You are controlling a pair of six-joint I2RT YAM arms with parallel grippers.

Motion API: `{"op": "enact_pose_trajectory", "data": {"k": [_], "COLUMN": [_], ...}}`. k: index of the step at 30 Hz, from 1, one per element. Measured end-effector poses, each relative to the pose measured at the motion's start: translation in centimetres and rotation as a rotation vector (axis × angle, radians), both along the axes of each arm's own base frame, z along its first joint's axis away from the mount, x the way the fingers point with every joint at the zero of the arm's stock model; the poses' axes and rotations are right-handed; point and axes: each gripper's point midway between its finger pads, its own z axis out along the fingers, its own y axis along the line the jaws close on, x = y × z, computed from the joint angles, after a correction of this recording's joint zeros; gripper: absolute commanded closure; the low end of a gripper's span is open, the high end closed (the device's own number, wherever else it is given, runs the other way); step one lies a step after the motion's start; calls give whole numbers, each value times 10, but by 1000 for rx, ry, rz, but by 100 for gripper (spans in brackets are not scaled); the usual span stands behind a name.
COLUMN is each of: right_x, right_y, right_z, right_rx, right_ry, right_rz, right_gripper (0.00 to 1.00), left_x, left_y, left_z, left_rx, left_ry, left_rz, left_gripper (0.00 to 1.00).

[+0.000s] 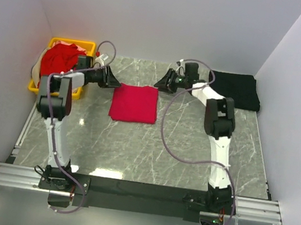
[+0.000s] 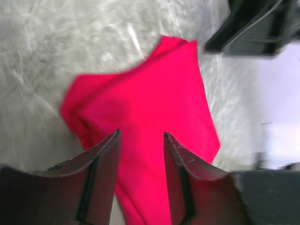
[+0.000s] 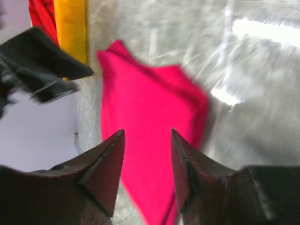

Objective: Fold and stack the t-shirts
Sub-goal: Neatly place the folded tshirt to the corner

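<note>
The red shirt [image 1: 135, 103] lies folded into a rough square at the middle of the tabletop [image 1: 122, 148]; the black shirt [image 1: 234, 89] lies folded flat at about 2 o'clock, well apart from it; more red shirts [image 1: 59, 59] are heaped in the basket [image 1: 73, 42] at 10 o'clock. The left hand [image 1: 110, 78] hangs just off the red shirt's 10 o'clock corner, the right hand [image 1: 163, 82] off its 1 o'clock corner; both have jaws apart with nothing between them, and each wrist view shows the cloth beyond the gap. The shirt looks light, soft and limp; lifted by one point it would likely sag and fall open, its layers sliding over each other; the safer hold is probably a pinch through all layers at two corners of one edge, both hands together, carried low.
</note>
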Motion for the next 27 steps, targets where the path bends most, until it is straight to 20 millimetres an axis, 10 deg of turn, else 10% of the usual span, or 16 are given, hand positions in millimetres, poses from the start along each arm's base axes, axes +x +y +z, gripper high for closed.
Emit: {"op": "enact_pose_trajectory", "data": {"k": [6,10,13,19,27], "right_x": [-43,-80,-112,-152,-138], "right_y": [-34,-51,-60,-80,-82], "right_z": [113,158,133,44,39], "right_rx": [-112,-117,-130,-190,-126], "right_ry": [-229,-338,-275,24,98], "right_rz": [-41,-58,-61,-165,-257], "right_gripper": [39,27,22,15,20], "left_x": [-64,-132,-176,-200,-190], "left_y": [-6,-67,-110,-145,-168], "left_z": [99,123,93,27,-8], "left_rx": [334,516,580,763,891], "left_ry": [-460,-805,-901,-959,-1056], "left_rz": [-107,-316,-505,-705,-775], "left_gripper": [36,37,40,43,48]}}
